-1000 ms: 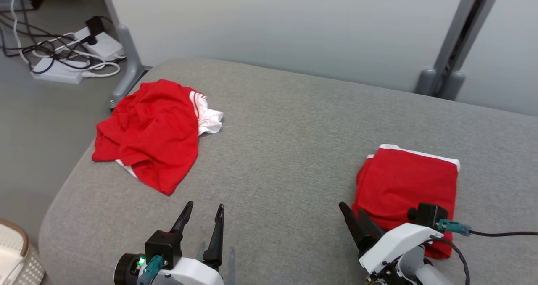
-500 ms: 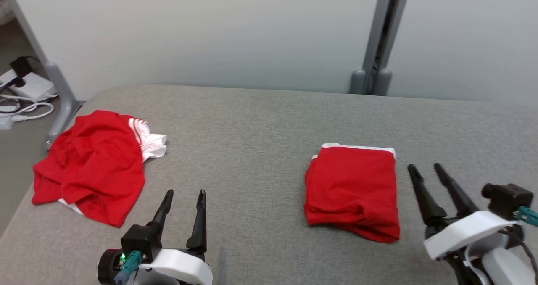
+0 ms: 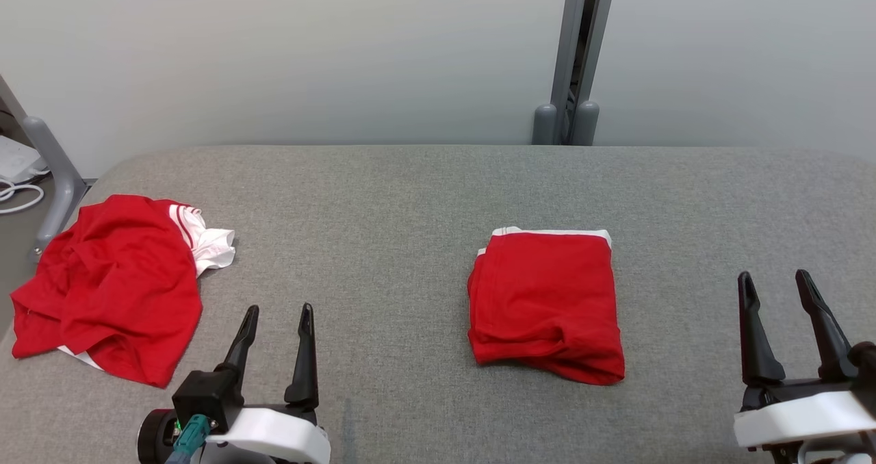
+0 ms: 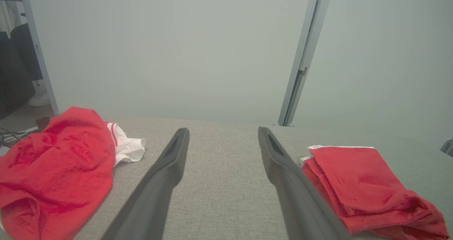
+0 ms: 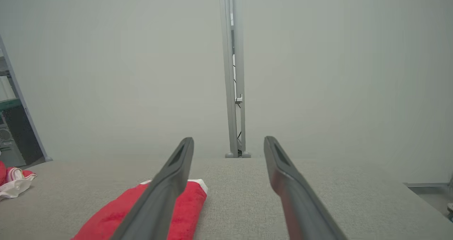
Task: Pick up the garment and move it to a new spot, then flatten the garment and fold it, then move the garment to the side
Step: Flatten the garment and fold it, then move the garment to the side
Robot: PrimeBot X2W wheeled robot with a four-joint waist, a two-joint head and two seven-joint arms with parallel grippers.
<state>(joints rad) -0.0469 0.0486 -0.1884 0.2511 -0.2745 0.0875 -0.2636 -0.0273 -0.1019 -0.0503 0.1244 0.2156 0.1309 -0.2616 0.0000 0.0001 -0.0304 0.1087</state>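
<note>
Jaws apart, empty, on left gripper point(image 3: 280, 307) and right gripper point(image 3: 773, 274). Right one is now off the folded garment point(image 3: 544, 303), hovering to its right — head camera has swung too. Fold looks done; crumpled garment point(image 3: 109, 286) waits far left.

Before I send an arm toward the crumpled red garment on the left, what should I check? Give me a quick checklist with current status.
1. Left tool open and empty: ok.
2. Right tool open and empty: ok.
3. Crumpled garment in plain sight, nothing on top of it: ok.
4. Folded garment lying apart from both tools: ok.
5. Bare gray surface between the two garments for flattening: ok.
6. Which edge of the crumpled garment is a hem or collar: cannot tell.
</note>
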